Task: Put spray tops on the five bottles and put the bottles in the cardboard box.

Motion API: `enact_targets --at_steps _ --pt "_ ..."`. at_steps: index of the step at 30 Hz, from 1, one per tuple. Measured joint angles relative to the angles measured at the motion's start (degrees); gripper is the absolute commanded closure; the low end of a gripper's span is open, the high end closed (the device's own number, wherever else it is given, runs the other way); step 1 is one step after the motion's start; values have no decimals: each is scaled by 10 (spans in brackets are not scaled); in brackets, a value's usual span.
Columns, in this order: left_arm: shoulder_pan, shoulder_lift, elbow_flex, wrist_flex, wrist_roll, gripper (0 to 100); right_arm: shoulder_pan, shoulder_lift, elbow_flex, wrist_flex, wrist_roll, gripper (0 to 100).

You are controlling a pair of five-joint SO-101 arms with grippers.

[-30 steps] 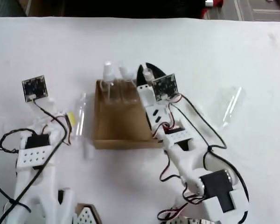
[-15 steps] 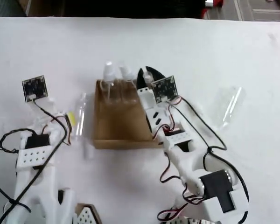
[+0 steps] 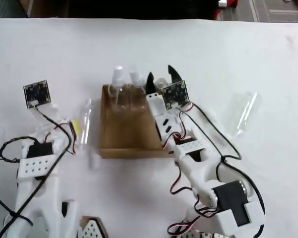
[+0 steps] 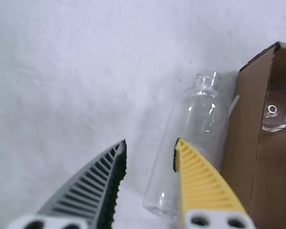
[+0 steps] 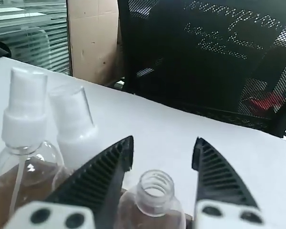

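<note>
1. The right gripper [image 5: 163, 140] is held open, its jaws set apart on either side of an uncapped bottle [image 5: 154, 191] that stands upright.
2. Two spray-topped bottles [image 5: 26, 119] are seen just beside it in the right wrist view. They are placed at the far end of the cardboard box [image 3: 129, 141] by the high view.
3. The left gripper [image 4: 150, 152] is spread apart over a topless bottle [image 4: 195, 138] laid just beside the box's outer wall.
4. Another bottle [image 3: 243, 114] is seen lying on the table [image 3: 238, 49], well apart from the box.

White table [image 3: 238, 49], black mesh chair [image 5: 205, 57] behind — slatted window blinds [image 5: 28, 24]
</note>
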Motion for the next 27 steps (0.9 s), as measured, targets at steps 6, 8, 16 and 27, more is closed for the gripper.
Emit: enact_targets --at_steps 6,8,16,27 --pt "0 0 0 0 0 840 0 0 0 0 0 819" --pt "0 0 0 0 0 839 0 -4 0 0 0 818" --pt "0 0 0 0 0 839 16 -189 -15 198 -22 818" --pt "0 0 0 0 0 839 215 -400 -313 749 -94 819"
